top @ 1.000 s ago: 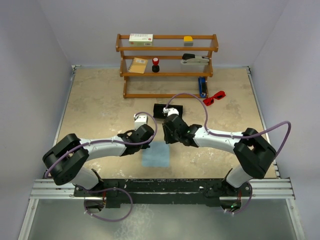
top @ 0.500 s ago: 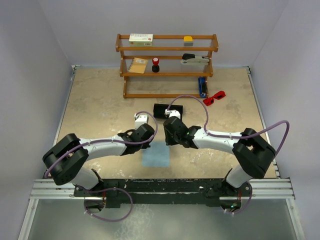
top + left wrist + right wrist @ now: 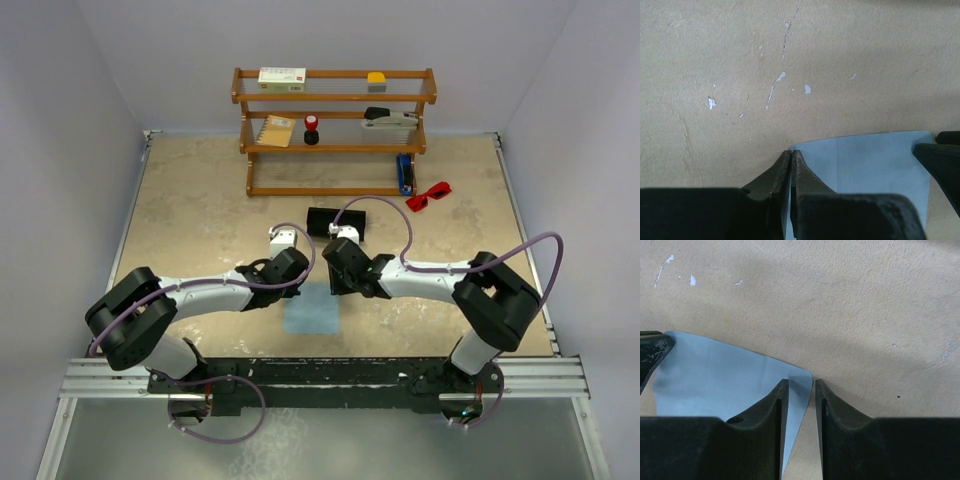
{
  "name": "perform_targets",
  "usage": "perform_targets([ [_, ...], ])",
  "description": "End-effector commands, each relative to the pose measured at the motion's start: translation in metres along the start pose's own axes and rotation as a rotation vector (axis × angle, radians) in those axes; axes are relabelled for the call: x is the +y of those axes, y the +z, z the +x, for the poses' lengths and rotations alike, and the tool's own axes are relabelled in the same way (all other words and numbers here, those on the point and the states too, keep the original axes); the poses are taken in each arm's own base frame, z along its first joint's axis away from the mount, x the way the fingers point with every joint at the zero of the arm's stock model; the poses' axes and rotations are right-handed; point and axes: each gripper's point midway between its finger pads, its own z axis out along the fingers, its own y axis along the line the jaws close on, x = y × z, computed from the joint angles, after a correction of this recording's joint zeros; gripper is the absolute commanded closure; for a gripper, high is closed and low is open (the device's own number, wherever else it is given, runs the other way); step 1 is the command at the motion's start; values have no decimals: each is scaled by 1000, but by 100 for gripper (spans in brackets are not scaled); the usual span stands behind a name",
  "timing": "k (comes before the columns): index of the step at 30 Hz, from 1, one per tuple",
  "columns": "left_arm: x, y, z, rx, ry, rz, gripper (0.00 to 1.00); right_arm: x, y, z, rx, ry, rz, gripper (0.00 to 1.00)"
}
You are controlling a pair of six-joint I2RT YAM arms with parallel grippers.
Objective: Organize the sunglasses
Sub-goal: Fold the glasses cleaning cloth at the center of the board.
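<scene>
The red sunglasses (image 3: 429, 194) lie on the table at the far right, beside the wooden shelf's right foot, far from both grippers. My left gripper (image 3: 289, 287) is shut on the far left corner of the light blue cloth (image 3: 311, 308); the left wrist view shows its closed tips (image 3: 791, 153) pinching the cloth (image 3: 865, 165) at that corner. My right gripper (image 3: 337, 287) is at the cloth's far right corner. In the right wrist view it (image 3: 801, 383) is narrowly open, straddling the corner of the cloth (image 3: 715, 375). The sunglasses show in neither wrist view.
A black oblong case (image 3: 335, 220) lies just beyond the two grippers. The wooden shelf (image 3: 335, 98) stands at the back with a box, a notebook, a stapler and small items. A blue object (image 3: 404, 173) leans at its right foot. Walls close in on three sides.
My right gripper has moved left and nearer, down to the cloth's far right corner. The left arm has not moved. The sunglasses have not moved.
</scene>
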Motion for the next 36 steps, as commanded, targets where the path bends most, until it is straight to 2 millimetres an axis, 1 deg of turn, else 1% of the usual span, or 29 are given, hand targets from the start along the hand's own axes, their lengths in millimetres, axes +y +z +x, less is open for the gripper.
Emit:
perform_targets([
  [1, -13, -7, -21, -50, -16, 45, 100, 0, 2, 0, -15, 23, 22, 70],
  [8, -13, -7, -20, -48, -16, 46, 100, 2, 5, 6, -1, 17, 26, 70],
  [17, -12, -6, -18, -45, -19, 44, 100, 2, 9, 6, 1, 16, 34, 75],
  [20, -12, -7, -19, -48, -20, 44, 100, 2, 8, 5, -3, 18, 38, 79],
  [30, -14, -6, -20, -48, -24, 50, 100, 0, 4, 4, -9, 1, 34, 100],
  [36, -15, -8, -24, -56, -21, 52, 100, 4, -2, -3, -31, -24, 10, 100],
])
